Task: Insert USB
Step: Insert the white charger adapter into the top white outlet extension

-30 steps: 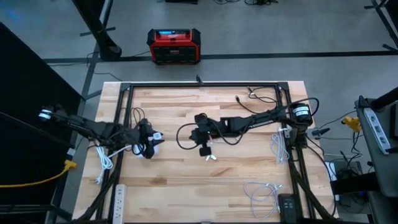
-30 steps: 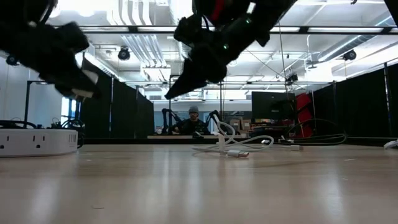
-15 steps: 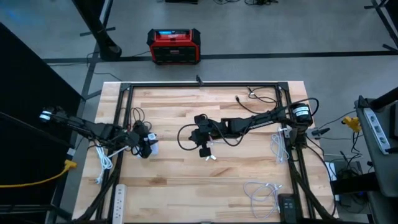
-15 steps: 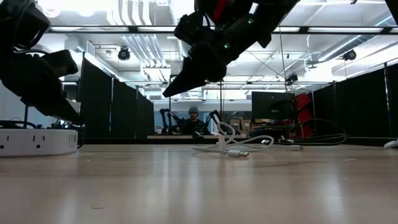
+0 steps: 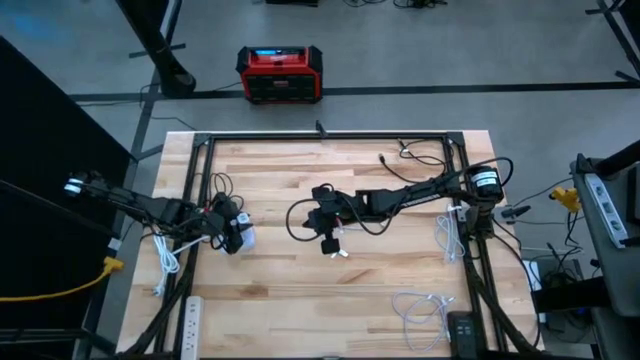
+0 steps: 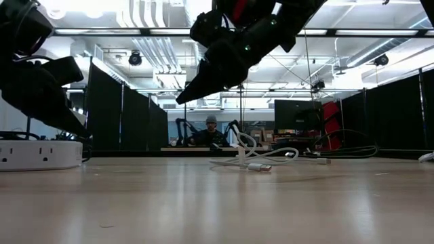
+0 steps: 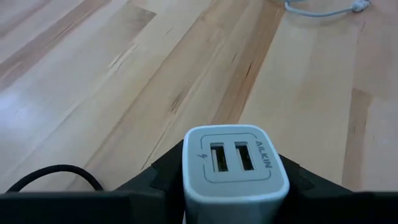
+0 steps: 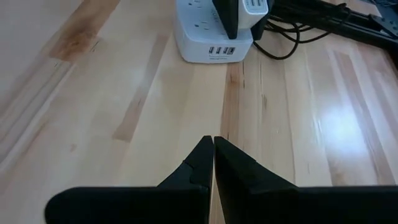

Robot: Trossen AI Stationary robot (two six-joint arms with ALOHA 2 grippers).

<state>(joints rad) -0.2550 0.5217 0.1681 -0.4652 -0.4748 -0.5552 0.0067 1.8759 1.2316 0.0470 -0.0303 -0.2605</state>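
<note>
Left wrist view: the charger [image 7: 235, 168], two USB ports facing out, sits pinched in the left tool [image 7: 230, 186] above the worktop [image 7: 124, 81], near a white power strip [image 8: 214, 28]. Toward mid-worktop, the right tool [image 8: 213, 163] hangs, fingers pressed together, with a white cable [image 6: 254, 163] beyond it.

A robotics lab or test hall — not a home or a shop. The wooden bench [image 5: 300, 290] sits inside a black metal frame [image 5: 330, 136] on a bare grey concrete floor [image 5: 420, 50] marked with dark tape lines, and a red portable power station [image 5: 280, 74] stands on that floor beyond it. Level across the bench, the room opens into a large hall with exposed ceiling ducts [image 6: 159, 47], bright strip lights and black curtain partitions [image 6: 135, 118] — further robot arms and a monitor [image 6: 293, 114] stand at a distant station where a seated person [image 6: 211, 133] works.
</note>
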